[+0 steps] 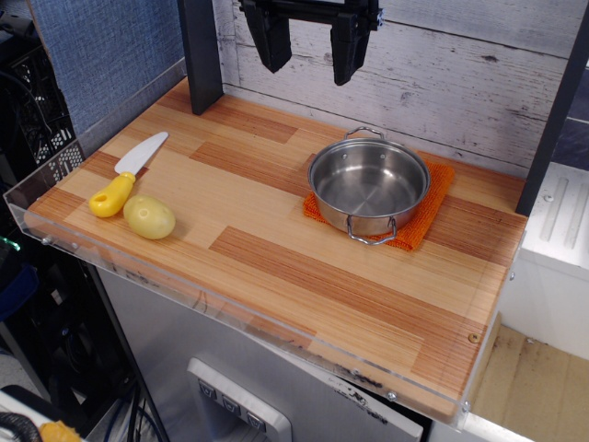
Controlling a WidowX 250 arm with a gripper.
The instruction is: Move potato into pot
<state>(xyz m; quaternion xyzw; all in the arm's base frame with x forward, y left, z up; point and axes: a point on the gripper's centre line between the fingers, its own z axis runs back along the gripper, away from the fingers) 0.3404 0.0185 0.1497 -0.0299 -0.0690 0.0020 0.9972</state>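
The black two-fingered tool (311, 41) hangs high at the far edge with its fingers apart, holding nothing. The smooth pale yellow oval potato (149, 217) lies near the left of the wooden tabletop (276, 267), just beside a white-bladed toy knife with a yellow handle (127, 177). Well apart to the right, the shallow shiny steel pot (369, 184) sits empty on an orange woven mat (433, 204), probably there to stop it sliding.
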